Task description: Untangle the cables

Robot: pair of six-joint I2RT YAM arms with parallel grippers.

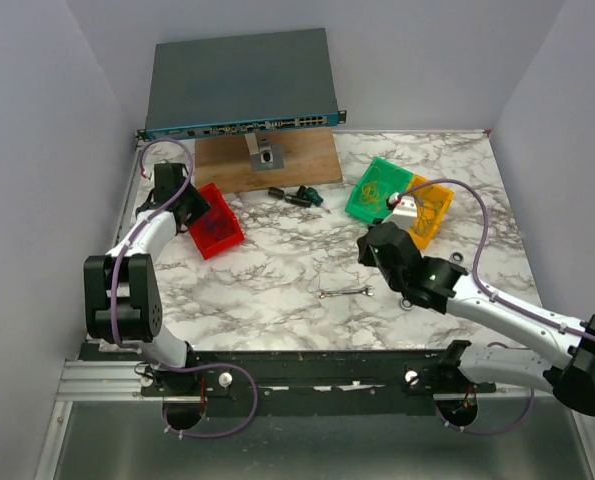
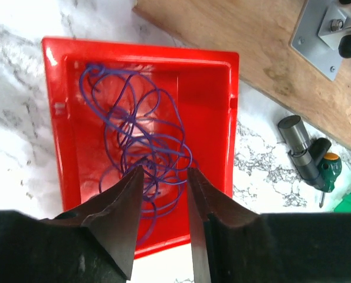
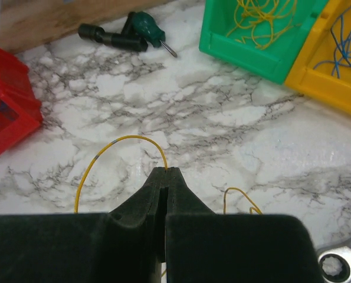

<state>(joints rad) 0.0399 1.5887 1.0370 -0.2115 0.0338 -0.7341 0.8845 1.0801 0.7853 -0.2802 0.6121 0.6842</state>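
Yellow wire (image 3: 128, 137), thin as a thread, arcs up off the marble at lower centre of the right wrist view. The right gripper (image 3: 165, 172) has its jaws pressed together on the end of it. A second yellow loop (image 3: 237, 191) pokes out just right of the fingers.

Over at the left of the table, the left gripper (image 2: 165, 174) hangs with jaws apart above the red bin (image 2: 52, 118), tips right over a heap of purple cable (image 2: 134, 135).

To my eye the pinch on the yellow wire is slight, so a quick pull could let it slip. If the loops are crossed, the same pull could cinch them tighter. On the left, closing into that purple heap may catch several strands at once and drag the light bin along.

The tabletop (image 1: 277, 260) is white marble with grey veins. A wrench (image 1: 345, 292) lies at its centre, and a screwdriver (image 1: 307, 195) near the wooden board (image 1: 297, 160). Green (image 1: 362, 205) and yellow (image 1: 439, 225) bins sit at upper right, and plain pale walls close it in.
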